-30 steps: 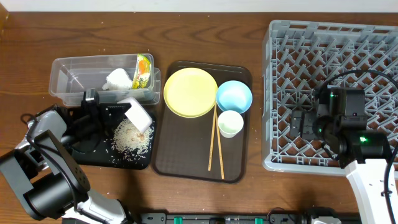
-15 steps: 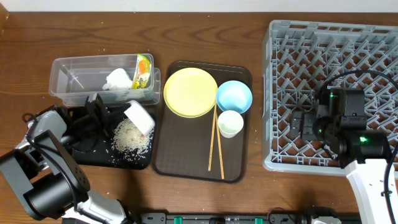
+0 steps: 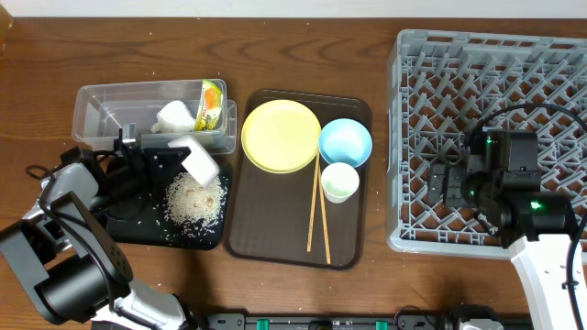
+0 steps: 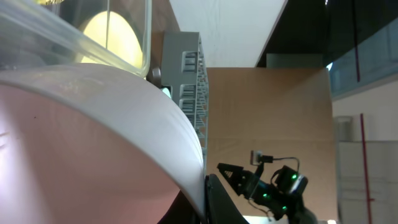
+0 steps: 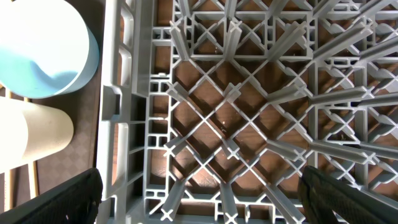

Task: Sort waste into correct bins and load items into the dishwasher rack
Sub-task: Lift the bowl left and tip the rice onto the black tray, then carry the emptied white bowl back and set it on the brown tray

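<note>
**Left end effector (image 3: 171, 149) clamped on the rim of the white bowl (image 3: 198, 159), which is tipped over the black tray (image 3: 128, 223).**

The bowl's mouth tilts down toward the rice pile (image 3: 193, 198), just in front of the clear tub (image 3: 96, 115). The grey rack (image 3: 550, 82) lies far to this arm's right, across the brown tray (image 3: 271, 225). The yellow plate (image 3: 280, 136), blue bowl (image 3: 346, 142), cup (image 3: 339, 181) and chopsticks (image 3: 316, 215) sit between, so a carry would probably need height. The right end effector (image 5: 200, 180), fingers spread wide and empty, hangs over the rack's left part, which makes it the nearer arm. Free cells show beneath it.
</note>
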`<state>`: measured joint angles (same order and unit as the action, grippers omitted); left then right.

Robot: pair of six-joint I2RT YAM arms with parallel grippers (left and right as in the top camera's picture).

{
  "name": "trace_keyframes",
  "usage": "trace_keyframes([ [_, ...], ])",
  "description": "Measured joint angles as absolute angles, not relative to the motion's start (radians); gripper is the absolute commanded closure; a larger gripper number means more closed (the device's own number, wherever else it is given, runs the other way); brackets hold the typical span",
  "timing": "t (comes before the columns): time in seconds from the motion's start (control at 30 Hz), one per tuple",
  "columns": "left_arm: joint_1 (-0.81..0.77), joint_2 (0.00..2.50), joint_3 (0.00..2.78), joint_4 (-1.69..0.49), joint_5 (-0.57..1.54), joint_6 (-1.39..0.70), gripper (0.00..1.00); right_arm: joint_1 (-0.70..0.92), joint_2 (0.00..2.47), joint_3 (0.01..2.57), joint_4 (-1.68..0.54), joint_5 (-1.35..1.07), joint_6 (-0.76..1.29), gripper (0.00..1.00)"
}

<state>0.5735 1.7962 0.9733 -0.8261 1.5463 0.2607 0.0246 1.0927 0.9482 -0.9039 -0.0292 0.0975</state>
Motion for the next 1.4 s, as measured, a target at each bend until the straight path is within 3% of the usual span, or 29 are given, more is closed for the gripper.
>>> trace_keyframes([
  [0.23, 0.574, 1.796, 0.973, -0.829, 1.542, 0.293, 0.94, 0.025, 1.093, 0.948, -0.904, -0.029, 0.097, 0.01],
  [0.57, 0.574, 1.796, 0.973, -0.852, 1.509, -0.027, 0.94, 0.025, 1.093, 0.948, -0.904, -0.029, 0.097, 0.01],
  [0.9, 0.545, 1.765, 0.973, -0.843, 1.539, -0.019, 0.94, 0.025, 1.093, 0.948, -0.903, -0.03, 0.097, 0.01],
  [1.17, 0.278, 1.564, 0.973, -0.823, 1.353, -0.019, 0.93, 0.025, 1.093, 0.948, -0.899, -0.029, 0.097, 0.01],
  [1.4, -0.071, 1.535, 0.973, -0.774, 0.969, -0.02, 0.93, 0.025, 1.092, 0.948, -0.896, -0.029, 0.097, 0.01],
])
